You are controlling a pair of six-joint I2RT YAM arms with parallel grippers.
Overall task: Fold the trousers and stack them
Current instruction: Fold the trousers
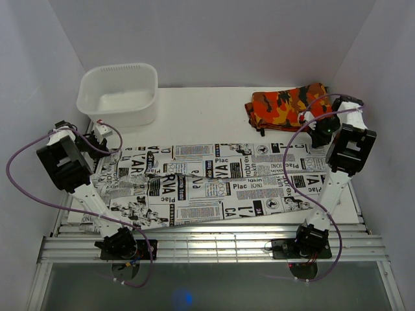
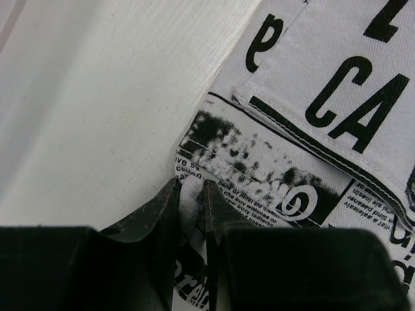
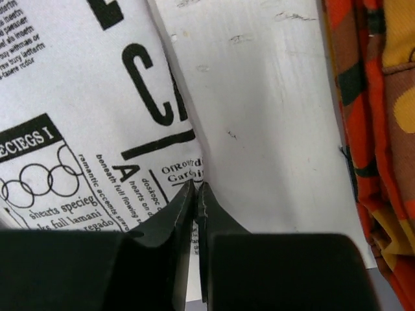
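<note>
The trousers, white with black newspaper print, lie spread lengthwise across the table. My left gripper is at their far left corner. In the left wrist view it is shut on a bunched white fold of the trousers pinched between the fingertips. My right gripper is at the far right corner. In the right wrist view it is shut, and the printed edge of the trousers runs in between the tips.
An orange, red and black camouflage garment lies folded at the back right, close beside the right gripper. A white plastic tub stands at the back left. White walls enclose the table.
</note>
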